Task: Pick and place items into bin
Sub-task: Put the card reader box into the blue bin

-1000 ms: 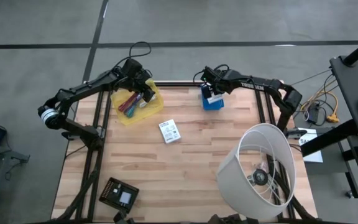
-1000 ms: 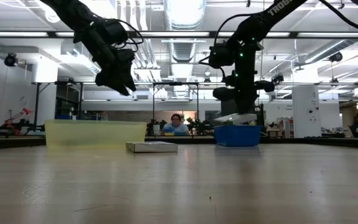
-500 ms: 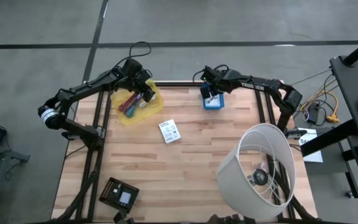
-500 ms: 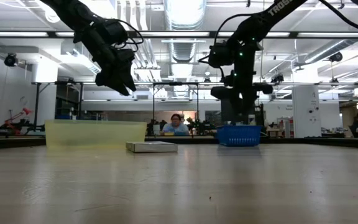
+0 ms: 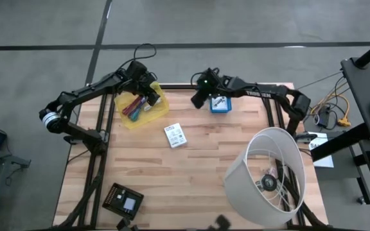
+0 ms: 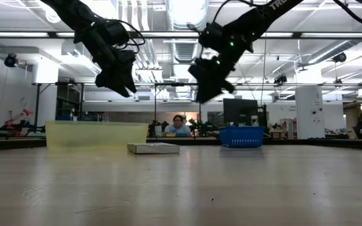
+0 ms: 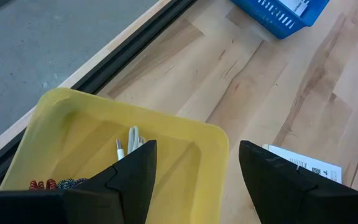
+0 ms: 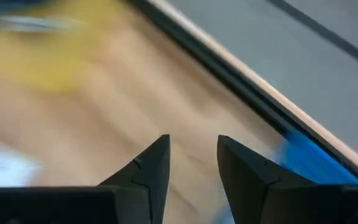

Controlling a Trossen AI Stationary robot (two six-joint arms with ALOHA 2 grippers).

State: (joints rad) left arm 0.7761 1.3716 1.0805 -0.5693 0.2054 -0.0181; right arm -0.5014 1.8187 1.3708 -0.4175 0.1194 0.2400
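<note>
Packet (image 5: 175, 135): lying mid-table, near the yellow bin (image 5: 160, 114).
Right gripper (image 5: 198, 100): hanging empty, fingers parted, left of the blue bin (image 5: 221, 109).
Left gripper (image 5: 153, 100): hovering spread over the yellow bin.

Pale planked wooden table (image 5: 198, 160), translucent yellow plastic tray (image 7: 166, 134), blue plastic basket (image 5: 221, 104).
</note>
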